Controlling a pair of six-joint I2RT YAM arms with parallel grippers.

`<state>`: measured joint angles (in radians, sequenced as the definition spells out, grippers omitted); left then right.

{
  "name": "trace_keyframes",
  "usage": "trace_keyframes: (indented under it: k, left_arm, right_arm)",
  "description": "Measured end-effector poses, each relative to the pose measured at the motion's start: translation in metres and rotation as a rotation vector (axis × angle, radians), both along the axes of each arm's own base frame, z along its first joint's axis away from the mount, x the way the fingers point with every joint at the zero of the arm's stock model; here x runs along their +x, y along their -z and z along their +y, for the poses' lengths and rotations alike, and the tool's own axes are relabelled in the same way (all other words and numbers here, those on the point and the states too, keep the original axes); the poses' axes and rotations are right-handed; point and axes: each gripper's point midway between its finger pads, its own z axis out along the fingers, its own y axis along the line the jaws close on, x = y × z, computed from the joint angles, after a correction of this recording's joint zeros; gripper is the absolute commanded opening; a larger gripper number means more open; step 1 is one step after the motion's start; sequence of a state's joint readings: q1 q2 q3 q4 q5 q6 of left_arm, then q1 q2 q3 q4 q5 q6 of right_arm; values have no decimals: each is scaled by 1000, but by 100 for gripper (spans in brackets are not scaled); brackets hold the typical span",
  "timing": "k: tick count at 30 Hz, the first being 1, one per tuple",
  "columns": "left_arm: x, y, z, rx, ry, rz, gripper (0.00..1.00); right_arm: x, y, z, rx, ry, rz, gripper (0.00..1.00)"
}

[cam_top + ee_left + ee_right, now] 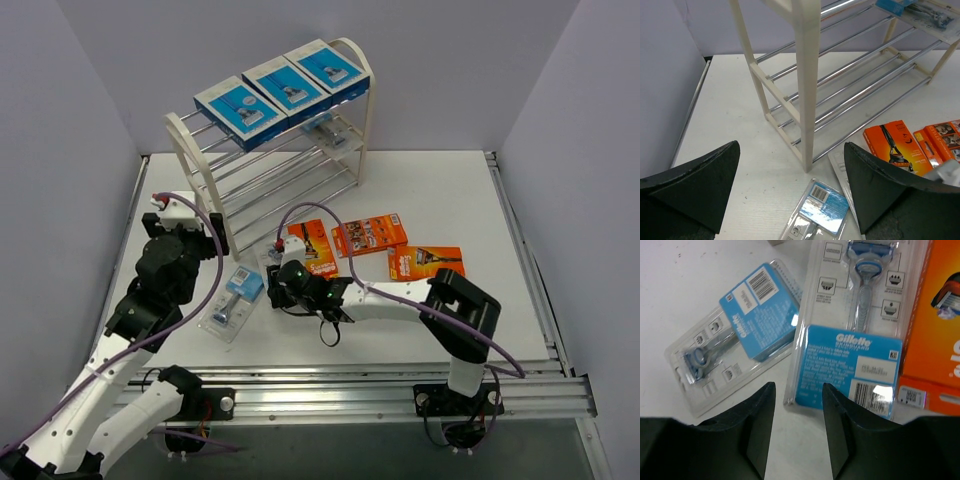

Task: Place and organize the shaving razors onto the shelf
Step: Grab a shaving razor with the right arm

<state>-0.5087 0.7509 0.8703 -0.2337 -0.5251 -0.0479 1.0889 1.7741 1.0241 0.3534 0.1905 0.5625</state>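
Just beyond the parted right gripper (799,390) lies a blister pack (850,365) — flat.

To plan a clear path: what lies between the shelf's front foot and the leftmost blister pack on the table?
Only bare table lies between the foot of the shelf and that blister pack, seen in the left wrist view.

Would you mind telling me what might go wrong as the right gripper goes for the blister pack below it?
1. The right gripper hovers over a corner of the flat-lying blister pack; closing there may only push it.
2. A second blister pack and an orange pack lie close beside it and could get nudged.
3. The shelf has thin rods with gaps; a pack set askew may slip through.
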Motion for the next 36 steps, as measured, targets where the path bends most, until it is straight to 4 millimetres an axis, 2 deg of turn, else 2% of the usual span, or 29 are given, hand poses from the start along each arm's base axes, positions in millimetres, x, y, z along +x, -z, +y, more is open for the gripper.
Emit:
trace_keyframes:
  k: [3,7,14,18,21,24,27,30,31,34,36]
  left_arm:
    - [-3,-5,-3,-21,15,2,94]
    - [-12,-18,-4,-65,43,-30,94]
    - [-22,-31,-4,-101,72,-71,94]
    - [-22,-31,-9,-103,96,-66,94]
    - [-22,-31,-11,-108,109,-64,94]
    - [-21,-30,-12,-110,111,-62,94]
    - [-21,-30,-12,-109,111,-60,94]
    - [-20,-28,-13,-106,111,-55,94]
    - [-19,-28,-13,-106,112,-53,94]
    - [-18,-26,-14,-102,112,-47,94]
    - [-17,-25,-15,-100,111,-42,94]
  right_arm:
    - [20,10,6,-28,25,-9,41]
    - [50,13,11,-47,66,-36,41]
    - [88,15,-13,-61,133,-45,41]
    - [104,26,-15,-66,137,-37,37]
    - [106,36,-5,-46,100,-27,36]
    - [98,50,3,-53,67,-10,36]
    - [98,45,11,-21,53,-24,36]
    - [95,47,11,-15,47,-25,25]
    - [95,48,11,-12,47,-27,16]
    - [95,47,11,-1,48,-29,3]
    - [92,47,10,1,42,-29,0]
